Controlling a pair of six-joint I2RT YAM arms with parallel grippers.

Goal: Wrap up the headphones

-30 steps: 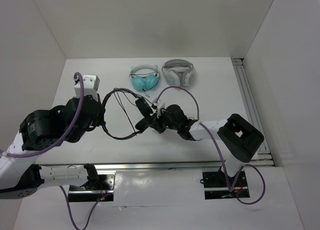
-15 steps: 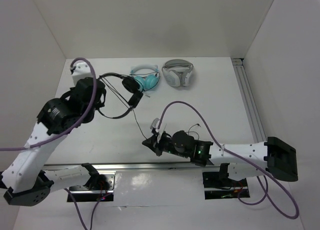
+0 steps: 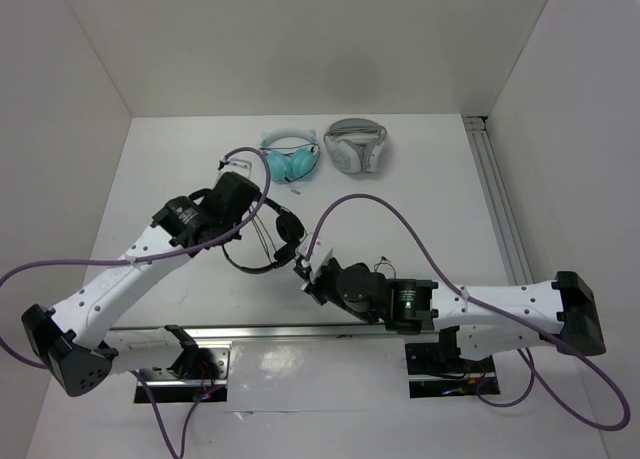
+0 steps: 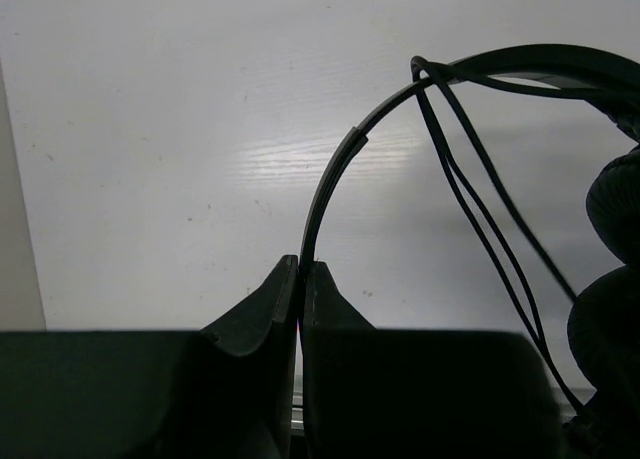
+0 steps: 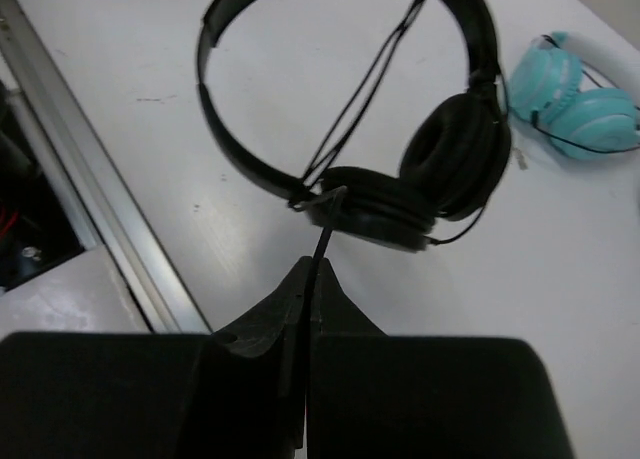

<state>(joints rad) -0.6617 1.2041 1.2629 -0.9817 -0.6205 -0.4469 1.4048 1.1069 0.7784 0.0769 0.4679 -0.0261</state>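
Left wrist view: headphones run off the right edge; earpads show only as dark, soft-edged partial curves there; left hand is an unlit silhouette cut by the lower edge. Right wrist view: top of the headband clipped by the upper edge; teal headphones cut by the right edge; cable vanishes into the dark seam of the right hand. Top view: left fingertips concealed beneath their own wrist; cable too thin to trace throughout.
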